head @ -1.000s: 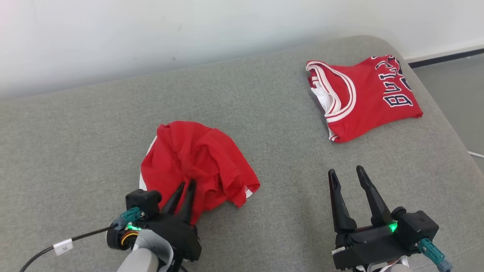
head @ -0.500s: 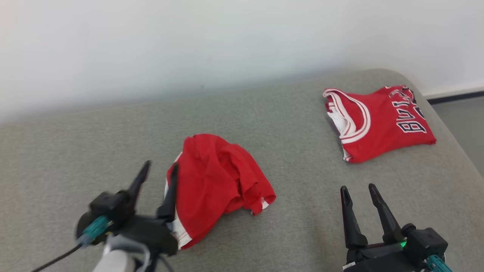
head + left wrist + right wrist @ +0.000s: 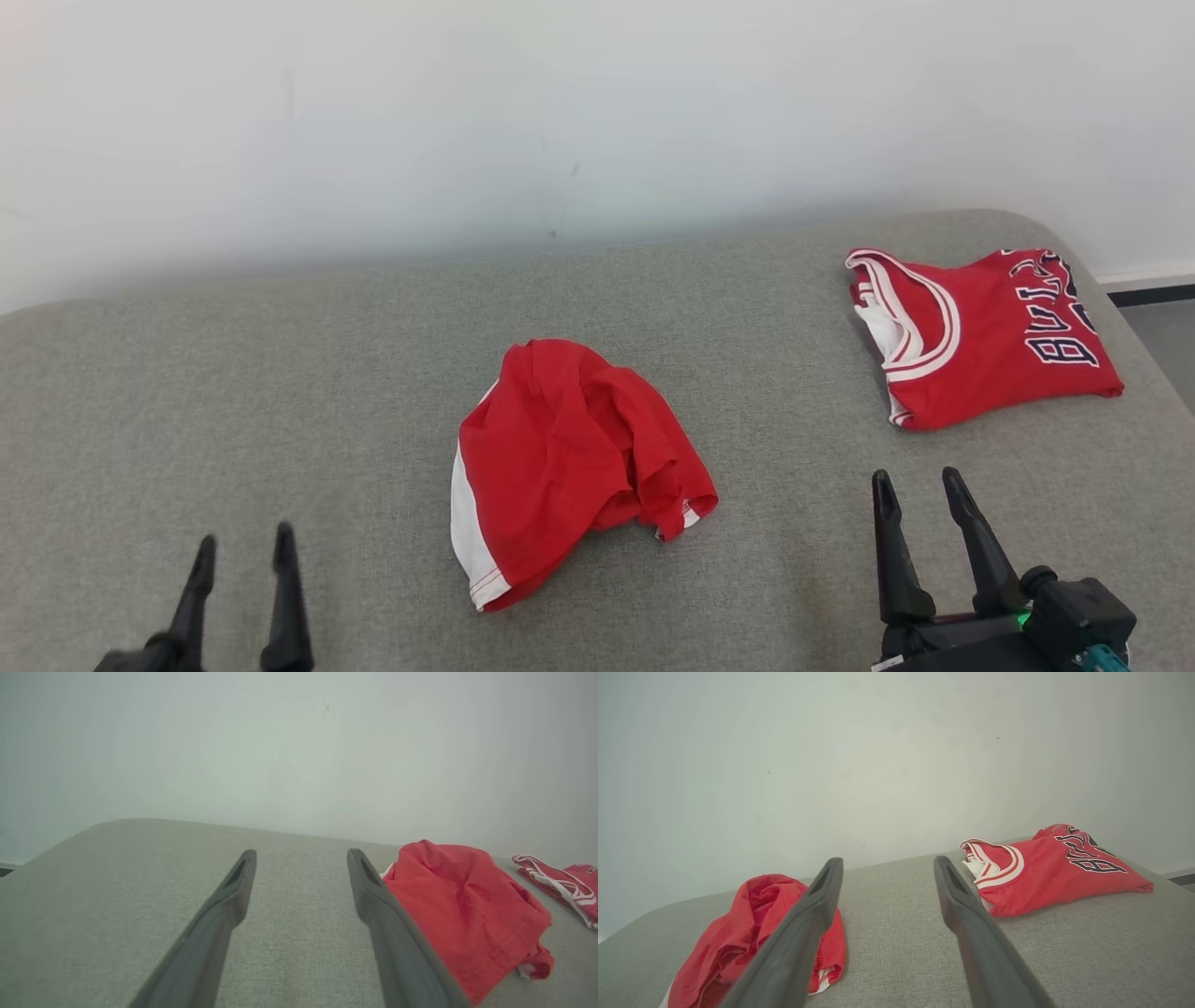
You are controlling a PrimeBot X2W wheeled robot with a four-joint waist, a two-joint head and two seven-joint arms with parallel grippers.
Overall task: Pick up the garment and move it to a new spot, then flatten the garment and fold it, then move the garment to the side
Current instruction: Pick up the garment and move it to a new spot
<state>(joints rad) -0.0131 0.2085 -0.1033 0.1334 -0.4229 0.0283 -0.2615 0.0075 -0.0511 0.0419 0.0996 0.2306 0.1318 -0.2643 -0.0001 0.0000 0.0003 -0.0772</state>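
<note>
Left tool (image 3: 243, 546) sits low at the near left, fingers apart and empty, pointing up the grey bench (image 3: 233, 373). Right tool (image 3: 916, 481) is spread likewise at the near right. Between them, apart from both, the crumpled red garment (image 3: 569, 457) lies mid-bench. A folded red jersey (image 3: 990, 336) rests at the far right. Its lettering reads in the head and right wrist views; the left wrist view catches its striped edge.

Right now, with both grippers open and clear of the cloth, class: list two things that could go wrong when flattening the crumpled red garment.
1. The crumpled red garment is bunched in layers; a pinch may catch several folds and lift it as a ball.
2. The folded jersey lies beyond the right gripper; a wide spread could drag it.
</note>
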